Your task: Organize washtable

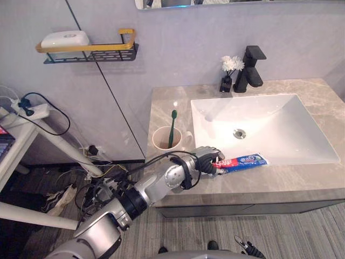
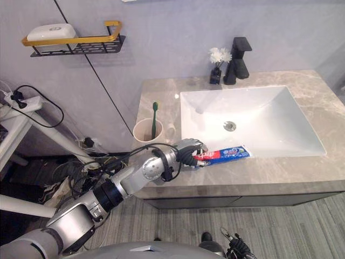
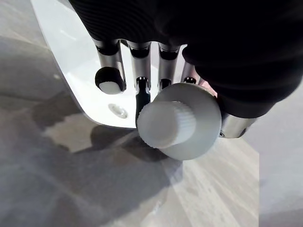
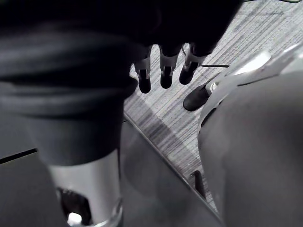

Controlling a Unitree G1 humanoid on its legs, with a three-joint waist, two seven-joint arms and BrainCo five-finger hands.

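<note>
A red, white and blue toothpaste tube lies along the marble counter, just in front of the sink's near rim. My left hand is shut on its cap end, fingers curled over the top. The white ribbed cap pokes out between the fingers and thumb. A beige cup holding a green toothbrush stands on the counter just left of that hand. My right hand hangs low over the floor with relaxed fingers, holding nothing.
The white basin takes up the counter's middle and right. A black faucet and a small vase of white flowers stand behind it. A wall shelf at the upper left carries a white case.
</note>
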